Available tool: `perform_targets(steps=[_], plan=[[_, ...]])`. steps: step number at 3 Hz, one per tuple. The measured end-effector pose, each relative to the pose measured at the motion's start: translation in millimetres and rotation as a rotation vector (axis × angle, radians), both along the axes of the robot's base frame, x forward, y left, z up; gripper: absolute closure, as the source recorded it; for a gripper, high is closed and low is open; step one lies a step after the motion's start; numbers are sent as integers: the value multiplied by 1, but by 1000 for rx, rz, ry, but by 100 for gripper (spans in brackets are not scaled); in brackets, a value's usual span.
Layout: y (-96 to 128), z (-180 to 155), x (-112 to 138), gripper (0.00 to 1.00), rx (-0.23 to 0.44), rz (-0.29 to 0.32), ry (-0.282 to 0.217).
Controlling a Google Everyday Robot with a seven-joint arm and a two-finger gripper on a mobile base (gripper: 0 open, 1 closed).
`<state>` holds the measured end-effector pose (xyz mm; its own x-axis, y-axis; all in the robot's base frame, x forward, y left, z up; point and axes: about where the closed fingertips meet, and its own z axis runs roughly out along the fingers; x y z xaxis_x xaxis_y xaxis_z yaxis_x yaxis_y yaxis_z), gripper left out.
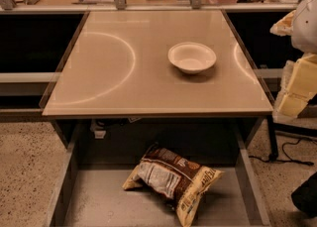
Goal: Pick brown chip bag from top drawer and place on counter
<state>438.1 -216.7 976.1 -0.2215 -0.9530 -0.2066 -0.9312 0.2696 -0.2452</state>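
A: Nearest, at six o'clock: brown chip bag (173, 181), lying crumpled on the floor of the open top drawer (99, 196), dark end toward eleven o'clock, pale end toward five. Not yet held.

B: And the gripper (297, 89)?

A: Out at three o'clock, at the right edge beside the table (124, 72), well apart from the bag. Jaws spread wide.

B: Best approach, then?

A: Probably down from above, clear of the table's front edge. Pinch across a raised fold near the middle, not a flat corner. Expect slipping and buckling from the foil. Lift straight up before swinging toward twelve o'clock.

B: And the set-down?

A: Bare left half, around ten o'clock, well away from the bowl (192, 57) at one o'clock.
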Motion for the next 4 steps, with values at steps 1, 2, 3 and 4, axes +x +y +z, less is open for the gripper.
perform_targets(steps=[1,2,3,4], plan=[[0,0,0,0,0,0,0],[2,-1,-3,0,20,5,-14],[11,-21,-22,0,113,-3,-29],[20,-91,-50,0,247,-82,49]])
